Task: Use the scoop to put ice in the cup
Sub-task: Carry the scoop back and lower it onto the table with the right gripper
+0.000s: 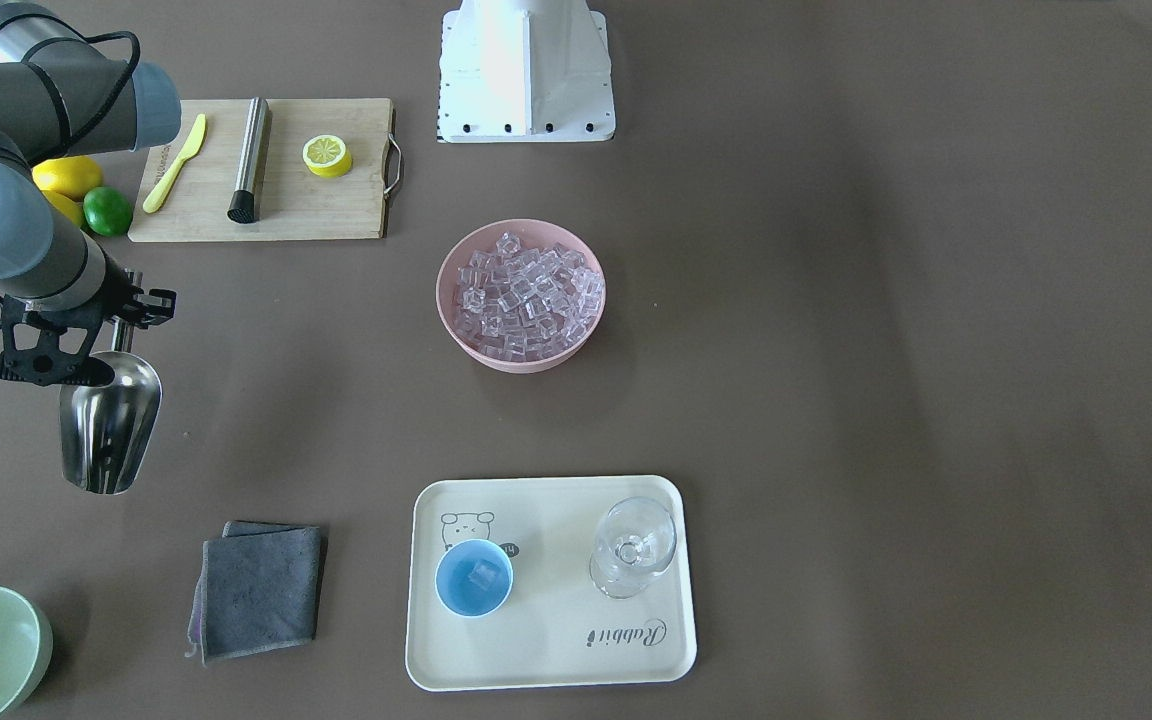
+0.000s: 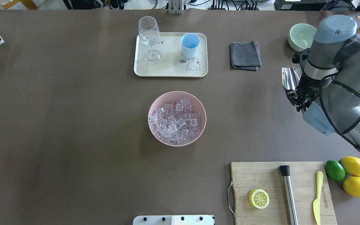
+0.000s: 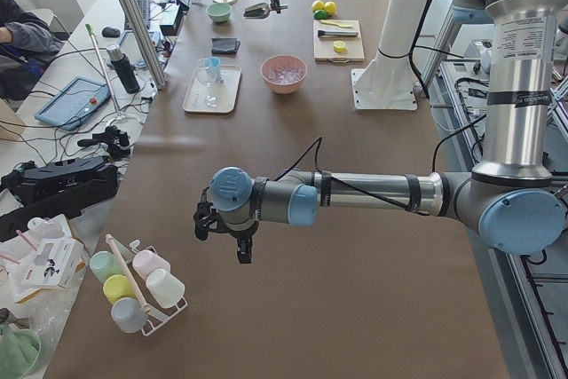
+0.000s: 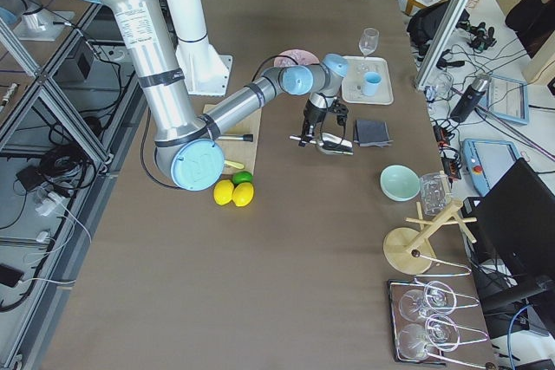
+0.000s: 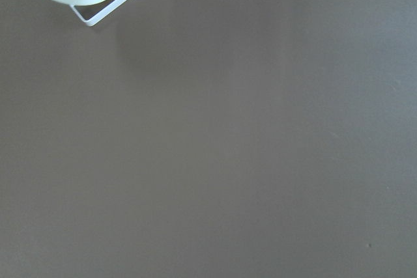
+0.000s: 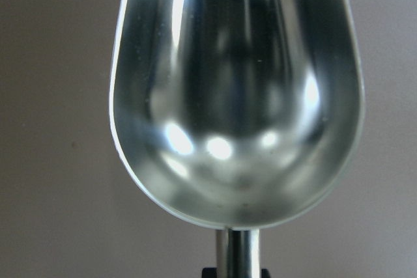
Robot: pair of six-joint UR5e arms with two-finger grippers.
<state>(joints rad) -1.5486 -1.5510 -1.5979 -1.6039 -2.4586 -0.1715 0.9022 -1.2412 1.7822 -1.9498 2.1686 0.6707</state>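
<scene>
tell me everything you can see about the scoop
The scoop is shiny stainless steel: a deep rounded trough, empty, on a short straight bar handle. The right gripper grips the handle, holding it over the table near the grey cloth, apart from the pink ice bowl.

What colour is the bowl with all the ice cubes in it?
Pink, a soft salmon pink. The bowl shows best in the exterior front-facing view.
</scene>
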